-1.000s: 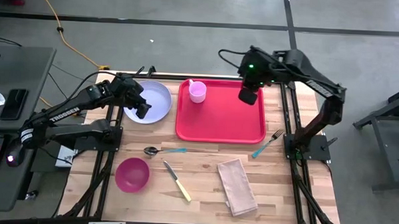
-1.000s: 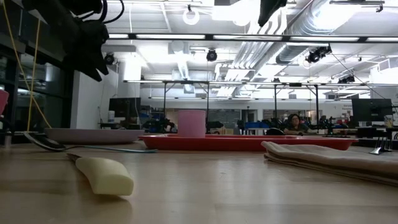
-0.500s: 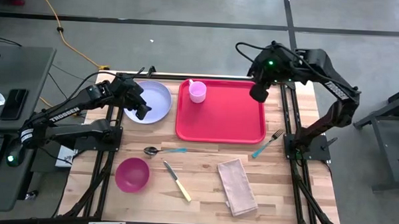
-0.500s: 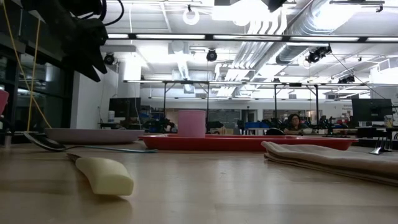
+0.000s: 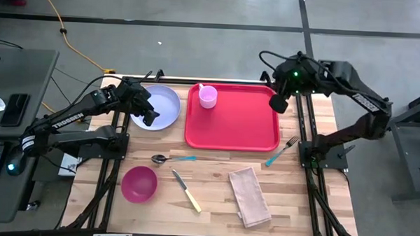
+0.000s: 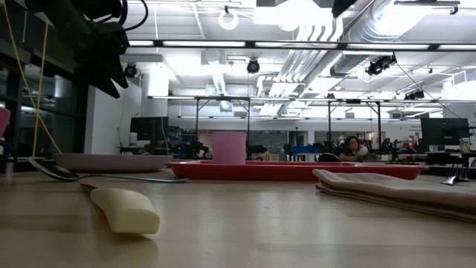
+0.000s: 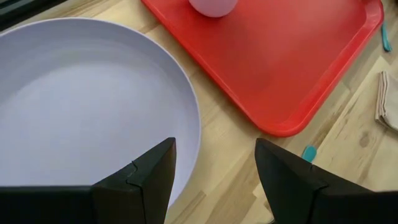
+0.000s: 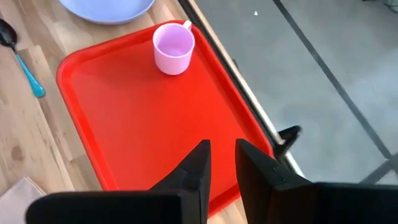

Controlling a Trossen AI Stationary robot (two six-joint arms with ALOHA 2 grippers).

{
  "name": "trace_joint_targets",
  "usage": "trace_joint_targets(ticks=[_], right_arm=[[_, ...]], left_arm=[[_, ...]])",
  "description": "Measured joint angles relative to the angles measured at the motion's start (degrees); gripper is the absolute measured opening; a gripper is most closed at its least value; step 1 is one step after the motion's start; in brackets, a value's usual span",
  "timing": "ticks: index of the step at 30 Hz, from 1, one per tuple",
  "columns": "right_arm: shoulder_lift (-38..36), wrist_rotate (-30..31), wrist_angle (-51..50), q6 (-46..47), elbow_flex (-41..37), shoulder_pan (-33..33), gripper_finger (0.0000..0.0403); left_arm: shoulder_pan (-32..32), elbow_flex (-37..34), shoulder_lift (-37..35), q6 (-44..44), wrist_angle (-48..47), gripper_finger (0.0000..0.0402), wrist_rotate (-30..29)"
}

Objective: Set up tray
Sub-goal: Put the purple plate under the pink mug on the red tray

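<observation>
Tray is laid flat at the table's far middle, holding only a pink cup in its far-left corner. Just left of the tray a lavender plate is seen on the wood. Nearer the front, a spoon, knife, magenta bowl and napkin are spread out; a fork lies off the tray's near-right corner.

Left gripper is held over the plate's near rim, fingers spread wide, nothing between them. Right gripper is raised above the tray's far-right edge, fingers with only a narrow gap, nothing gripped.

Step judged: cup is placed, plate is next. Next move calls for the left gripper to be lowered so the plate's rim is straddled, then closed, lifted and carried onto the tray's bare area, clear of the cup. A thin rim is likely to slip.
</observation>
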Motion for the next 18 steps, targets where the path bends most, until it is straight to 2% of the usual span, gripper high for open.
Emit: trace_joint_targets(ticks=[7,11,18], right_arm=[[-10.2,-1.9,13.1,1.3,-18.0,0.0,0.0051],[-15.2,-2.2,17.2,3.4,-24.9,0.0,0.0052],[-21.9,-2.4,22.1,7.7,-34.2,0.0,0.0053]], left_arm=[[0.0,0.0,0.0,0.2,0.0,0.0248,0.0],[0.0,0.0,0.1,0.9,0.0,0.0248,0.3],[0.0,0.0,1.5,2.3,0.0,0.0248,4.2]])
